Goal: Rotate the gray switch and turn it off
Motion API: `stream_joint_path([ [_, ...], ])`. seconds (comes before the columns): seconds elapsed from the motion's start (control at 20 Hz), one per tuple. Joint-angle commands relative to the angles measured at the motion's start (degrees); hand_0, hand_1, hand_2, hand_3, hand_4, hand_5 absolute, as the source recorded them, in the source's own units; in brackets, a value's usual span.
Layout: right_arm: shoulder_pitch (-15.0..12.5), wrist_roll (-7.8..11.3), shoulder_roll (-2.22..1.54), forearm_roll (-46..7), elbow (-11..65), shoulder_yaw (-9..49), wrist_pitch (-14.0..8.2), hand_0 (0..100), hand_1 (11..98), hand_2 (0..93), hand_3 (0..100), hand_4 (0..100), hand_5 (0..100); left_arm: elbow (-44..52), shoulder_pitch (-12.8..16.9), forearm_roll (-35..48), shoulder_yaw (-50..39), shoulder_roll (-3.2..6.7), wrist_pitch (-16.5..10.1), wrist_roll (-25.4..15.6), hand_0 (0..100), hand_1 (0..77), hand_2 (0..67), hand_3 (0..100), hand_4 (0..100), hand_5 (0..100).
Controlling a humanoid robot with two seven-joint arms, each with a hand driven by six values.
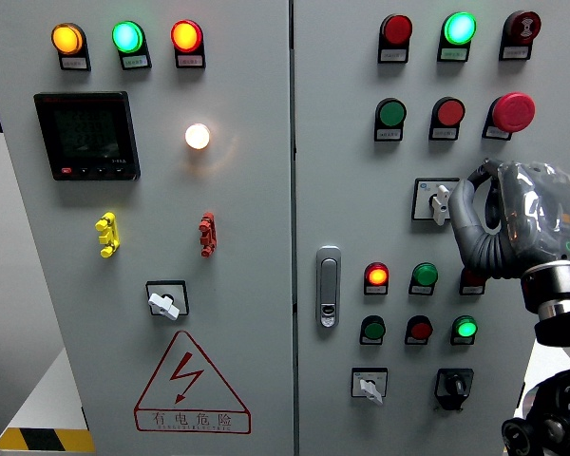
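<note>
Right hand [513, 223], nearest the lens, is coming in from the lower right edge and reaching up to the right-hand door of the control panel [266, 237]. Its grey fingers [465, 214] are curling leftward toward the gray switch [441, 202]; the fingertips are sitting against the switch's right side, but whether they are truly pinching the knob cannot be told from this angle. The switch is standing on its square plate in the right door's middle rows, just below the red button [448, 113] and green button [391, 114], with the knob pointing roughly upright.

Further out, the red mushroom button [513, 111] is showing just above the hand. Below the hand a lit red lamp [377, 276] and a green lamp [424, 275] are sitting side by side. Near the door's left edge the door handle [329, 285] is hanging vertical. On the left door, a display [85, 135] is sitting under three lit lamps, and a warning triangle [192, 385] is marking the bottom.
</note>
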Motion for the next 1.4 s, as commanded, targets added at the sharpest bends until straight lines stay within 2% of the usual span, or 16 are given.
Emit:
stream_joint_path([
  [0.0, -2.06, 0.19, -0.09, 0.12, 3.64, 0.04, 0.08, 86, 29.8, 58.6, 93, 81, 100, 0.0, 0.0, 0.0, 0.0, 0.0, 0.0, -0.04, 0, 0.0, 13.1, 18, 10, 12],
  [0.05, -3.03, 0.27, -0.09, 0.21, 5.05, 0.12, 0.08, 85, 30.0, 56.5, 87, 73, 99, 0.0, 0.0, 0.0, 0.0, 0.0, 0.0, -0.04, 0, 0.0, 13.1, 18, 10, 12],
  [0.2, -6.54, 0.28, -0.09, 0.21, 10.06, -0.05, 0.43, 84, 31.2, 52.3, 76, 63, 93, 0.0, 0.0, 0.0, 0.0, 0.0, 0.0, 0.05, 0, 0.0, 13.1, 18, 9, 12],
  [0.3, -8.56, 0.54, -0.18, 0.21, 12.96, -0.14, 0.52, 83, 32.0, 47.7, 66, 51, 80, 0.0, 0.0, 0.0, 0.0, 0.0, 0.0, 0.05, 0, 0.0, 13.1, 18, 9, 12],
  [0.45, -12.52, 2.73, -0.18, 0.21, 17.88, -0.23, 0.6, 81, 34.8, 44.7, 53, 37, 59, 0.0, 0.0, 0.0, 0.0, 0.0, 0.0, -0.04, 0, 0.0, 13.1, 18, 9, 12],
  [0.55, -13.75, 4.66, -0.26, 0.13, 19.64, -0.14, 0.52, 80, 35.9, 41.6, 47, 32, 53, 0.0, 0.0, 0.0, 0.0, 0.0, 0.0, 0.05, 0, 0.0, 13.1, 18, 9, 12],
  [0.85, -17.97, 5.72, -0.26, -0.14, 23.34, 0.3, -0.1, 76, 38.2, 31.8, 34, 20, 37, 0.0, 0.0, 0.0, 0.0, 0.09, 0.0, -0.04, 0, 0.0, 13.1, 18, 10, 12],
  [0.9, -18.07, 5.72, -0.35, -0.14, 23.34, 0.3, -0.97, 75, 38.4, 30.0, 32, 18, 35, 0.0, 0.0, 0.0, 0.0, 0.0, 0.0, 0.05, 0, 0.0, 13.1, 18, 10, 12],
  [1.0, -18.94, 6.6, -0.35, -0.23, 23.34, -0.05, -4.65, 74, 39.0, 27.5, 30, 17, 33, 0.0, 0.0, 0.0, 0.0, 0.0, 0.0, 0.05, 0, 0.0, 13.1, 18, 10, 12],
  [1.1, -20.0, 10.8, -0.35, -1.62, 23.34, 0.12, -5.63, 73, 40.1, 27.1, 30, 16, 33, 0.0, 0.0, 0.0, 0.0, 0.0, 0.0, -0.04, 0, 0.0, 13.1, 18, 10, 12],
  [1.15, -20.43, 11.95, -0.35, -2.76, 23.43, 0.39, -6.24, 73, 41.1, 26.6, 29, 16, 32, 0.0, 0.0, 0.0, 0.0, 0.0, 0.0, 0.05, 0, 0.0, 13.1, 18, 9, 12],
  [1.25, -21.31, 12.31, -0.35, -3.04, 23.43, 0.48, -8.7, 72, 41.7, 26.5, 29, 16, 32, 0.0, 0.0, 0.0, 0.0, 0.0, 0.0, 0.05, 0, 0.0, 13.1, 18, 9, 12],
  [1.35, -21.67, 12.4, -0.35, -3.13, 23.43, 0.48, -9.15, 71, 42.7, 26.5, 30, 16, 32, 0.0, 0.0, 0.0, 0.0, 0.0, 0.0, -0.04, 0, 0.0, 13.1, 18, 10, 12],
])
